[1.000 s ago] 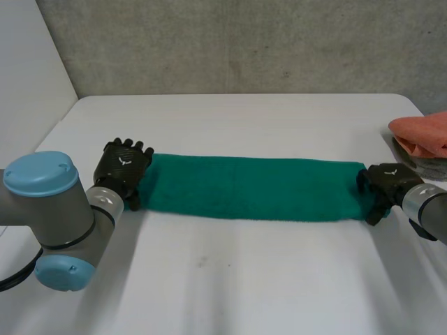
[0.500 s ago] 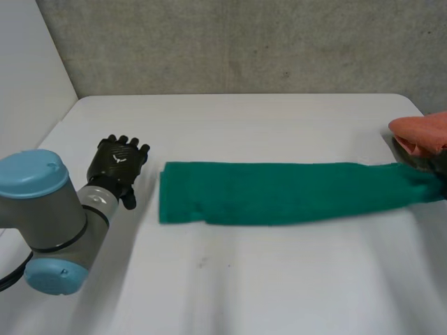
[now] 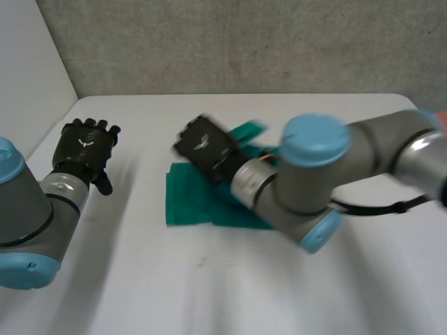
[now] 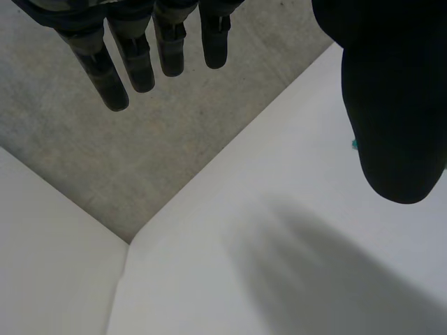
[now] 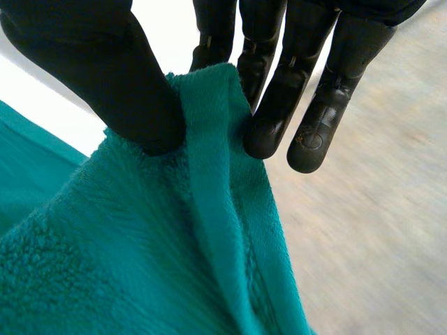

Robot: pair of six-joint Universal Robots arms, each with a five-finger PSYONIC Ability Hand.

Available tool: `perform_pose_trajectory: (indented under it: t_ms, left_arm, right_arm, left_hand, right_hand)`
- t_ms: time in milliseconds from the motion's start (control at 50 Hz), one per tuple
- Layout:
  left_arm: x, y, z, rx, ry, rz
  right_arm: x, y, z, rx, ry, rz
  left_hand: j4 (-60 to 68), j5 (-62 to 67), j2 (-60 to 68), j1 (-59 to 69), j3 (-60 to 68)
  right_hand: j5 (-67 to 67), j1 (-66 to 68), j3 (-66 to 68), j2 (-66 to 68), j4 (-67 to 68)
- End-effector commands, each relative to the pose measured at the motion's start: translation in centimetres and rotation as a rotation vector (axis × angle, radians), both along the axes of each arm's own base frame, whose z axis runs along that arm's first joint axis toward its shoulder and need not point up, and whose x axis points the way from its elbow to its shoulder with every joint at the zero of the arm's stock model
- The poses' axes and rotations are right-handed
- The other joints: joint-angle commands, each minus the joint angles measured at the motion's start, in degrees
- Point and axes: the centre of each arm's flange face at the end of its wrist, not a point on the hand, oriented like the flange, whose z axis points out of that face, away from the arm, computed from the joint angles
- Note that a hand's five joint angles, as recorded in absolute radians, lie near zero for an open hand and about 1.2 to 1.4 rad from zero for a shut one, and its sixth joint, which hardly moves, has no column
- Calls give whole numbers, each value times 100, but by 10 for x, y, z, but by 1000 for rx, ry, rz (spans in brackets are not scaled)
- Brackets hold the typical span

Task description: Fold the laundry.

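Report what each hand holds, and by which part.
Right hand pinches the green towel by its edge, between thumb and fingers. Left hand holds nothing.

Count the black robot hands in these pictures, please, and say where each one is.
2. The left hand is open over the white table, apart from the green towel. The right hand is over the towel, pinching its edge against the thumb.

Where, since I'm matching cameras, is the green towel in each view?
Head view: towel mid-table, one end held by the right hand.
Left wrist view: tiny green speck beside the left hand, likely it.
Right wrist view: edge pinched between thumb and fingers.
Shared landmark: the white table.
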Motion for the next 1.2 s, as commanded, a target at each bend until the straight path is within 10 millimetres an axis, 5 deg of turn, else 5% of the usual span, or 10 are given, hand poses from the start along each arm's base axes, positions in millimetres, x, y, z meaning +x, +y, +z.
perform_pose_trajectory:
  t_ms: [20, 80, 300, 420, 500, 640, 740, 1020, 1120, 1200]
  left_arm:
    - [-5, 3, -5, 15, -1, -17]
    - [-12, 4, -6, 13, -2, -39]
    - [-55, 15, 9, -50, 24, -157]
    - [-76, 24, 5, -48, 23, -217]
    - [-85, 28, 3, -47, 23, -238]
    - [-89, 31, 0, -39, 20, -249]
    - [-88, 33, 0, -37, 19, -249]
    - [-78, 31, -1, -24, 13, -223]
    - [-71, 30, -4, -11, 9, -206]
    - [-70, 31, -3, -12, 10, -203]
  right_arm:
    - [24, 24, -50, 81, 80, 65]
    - [17, 17, -43, 90, 94, -52]
    - [-81, -25, -11, 393, -10, -445]
    - [-121, -18, -43, 527, 60, -491]
    - [-140, -25, -71, 596, 89, -517]
    - [-154, -38, -85, 620, 84, -556]
    - [-161, -39, -84, 601, 78, -580]
    - [-182, -40, -17, 289, 154, -588]
    - [-159, -45, 6, 181, 159, -517]
    - [-105, -15, 9, 180, 116, -315]
  left_hand:
    - [-167, -274, -157, -79, -198]
    - [-167, -274, -157, -79, -198]
    - [-167, -274, -157, -79, -198]
    - [-167, -274, -157, -79, -198]
    - [-167, -274, -157, -79, -198]
    - [-167, -274, -157, -79, -198]
    - [-167, -274, -157, -79, -198]
    - [-167, -274, -157, -79, -198]
    - [-167, -274, -157, -79, -198]
    - [-167, -274, -157, -79, -198]
  right_hand:
    - [-2498, -1442, -2616, -2568, -2652]
    - [-5666, -4610, -5783, -5736, -5820]
    - [-5666, -4610, -5783, -5736, -5820]
    - [-5666, -4610, -5783, -5736, -5820]
    - [-3663, -2607, -3781, -3733, -3817]
    - [1328, 2384, 1211, 1258, 1174]
    - [1334, 2390, 1217, 1264, 1180]
    - [1334, 2390, 1217, 1264, 1180]
    - [1334, 2390, 1217, 1264, 1180]
    - [1334, 2390, 1217, 1264, 1180]
